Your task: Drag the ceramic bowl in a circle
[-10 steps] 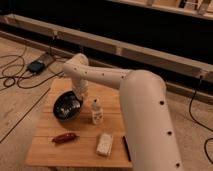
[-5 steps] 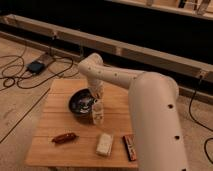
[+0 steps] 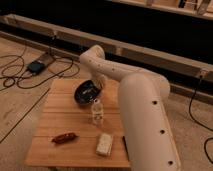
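The round, dark blue-black glossy ceramic bowl hangs tilted from the gripper over the far half of the slatted light-wood table, left of the table's middle, with pale glints showing inside it. The gripper is at the bowl's right rim, holding it. It comes off the end of the bulky white robot arm, which bends over the table's far edge from the right. The gripper is clamped on the rim, though that end of the arm merges with the dark bowl. Just in front of the gripper, toward the camera, a small clear bottle with a pale cap stands upright, near the bowl's front edge but apart from it. Farther toward the camera and left of the gripper lies a small reddish-brown oblong item. Nearly straight out from the gripper at the near edge lies a pale rectangular packet. Just right of the packet, a dark flat bar shows only as a sliver beside the arm. Well off to the gripper's left, black cables trail over the floor around a small blue-grey box.
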{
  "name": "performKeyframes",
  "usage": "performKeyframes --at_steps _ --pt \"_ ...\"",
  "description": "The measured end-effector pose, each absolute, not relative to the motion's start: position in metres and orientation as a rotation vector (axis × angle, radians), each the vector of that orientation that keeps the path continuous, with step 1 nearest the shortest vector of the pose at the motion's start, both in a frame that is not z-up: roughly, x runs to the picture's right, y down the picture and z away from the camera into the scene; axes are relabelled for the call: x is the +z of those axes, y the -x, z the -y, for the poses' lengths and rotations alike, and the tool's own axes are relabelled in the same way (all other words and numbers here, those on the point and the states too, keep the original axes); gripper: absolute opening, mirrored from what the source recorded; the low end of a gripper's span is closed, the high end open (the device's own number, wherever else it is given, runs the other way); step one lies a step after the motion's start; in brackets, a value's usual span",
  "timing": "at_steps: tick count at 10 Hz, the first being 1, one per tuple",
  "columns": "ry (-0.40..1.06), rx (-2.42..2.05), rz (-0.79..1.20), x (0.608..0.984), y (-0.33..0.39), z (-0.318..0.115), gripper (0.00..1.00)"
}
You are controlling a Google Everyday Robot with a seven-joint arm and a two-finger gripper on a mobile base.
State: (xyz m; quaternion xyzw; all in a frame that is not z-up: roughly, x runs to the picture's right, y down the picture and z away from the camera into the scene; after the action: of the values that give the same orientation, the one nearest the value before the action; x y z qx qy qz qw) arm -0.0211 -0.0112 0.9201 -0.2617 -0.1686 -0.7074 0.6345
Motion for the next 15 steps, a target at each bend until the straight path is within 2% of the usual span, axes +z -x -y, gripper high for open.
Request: performKeyframes --at_steps 4,7,11,15 --pt "0.52 -1.682 0.397 0.934 0.087 0.039 0.0" --pt "0.453 -1.755 0.461 0.931 0.144 0.037 0.0" --pt "0.396 -1.825 0.6 0.899 0.18 -0.003 0.0" --pt "0.46 -1.821 0.714 0.861 0.146 -0.064 0.0"
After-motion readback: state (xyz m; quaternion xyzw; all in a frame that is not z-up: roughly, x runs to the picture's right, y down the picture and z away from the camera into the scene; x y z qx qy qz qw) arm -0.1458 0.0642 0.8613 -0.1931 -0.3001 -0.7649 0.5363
